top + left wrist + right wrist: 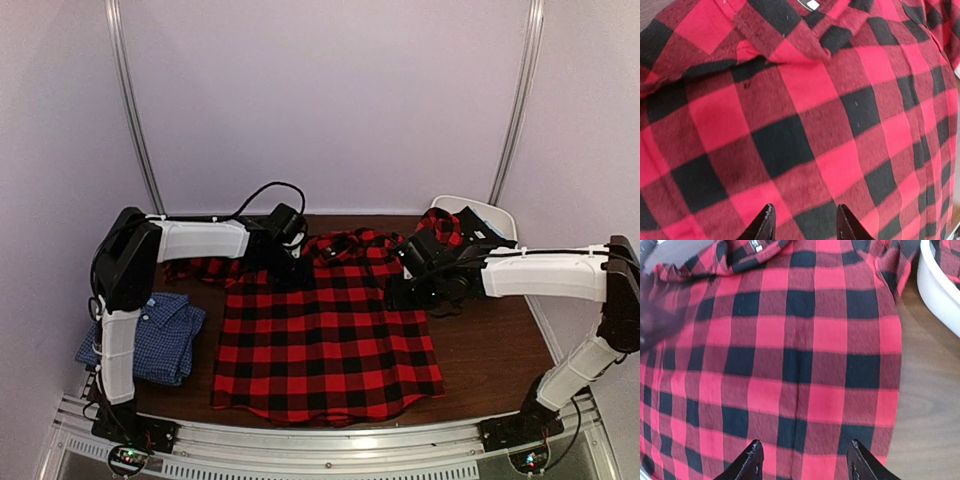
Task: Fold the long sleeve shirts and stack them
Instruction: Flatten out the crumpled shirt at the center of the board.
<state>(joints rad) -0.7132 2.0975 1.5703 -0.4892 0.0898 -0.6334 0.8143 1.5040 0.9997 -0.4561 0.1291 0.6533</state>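
Note:
The red-and-black plaid flannel shirt [325, 335] lies spread flat on the brown table, collar at the far side. It fills the left wrist view [800, 110] and most of the right wrist view [790, 365]. The blue fine-check shirt [150, 338] lies folded at the left edge of the table. My left gripper [283, 268] hovers over the plaid shirt's left shoulder, open and empty [804, 222]. My right gripper [408, 292] hovers over the shirt's right shoulder, open and empty [805, 460]. No white lettering shows.
A white basket [495, 222] holding more red plaid cloth [442, 226] stands at the back right; its rim shows in the right wrist view [940, 290]. One plaid sleeve [200, 268] trails left behind the left arm. Bare brown table [490, 350] lies right of the shirt.

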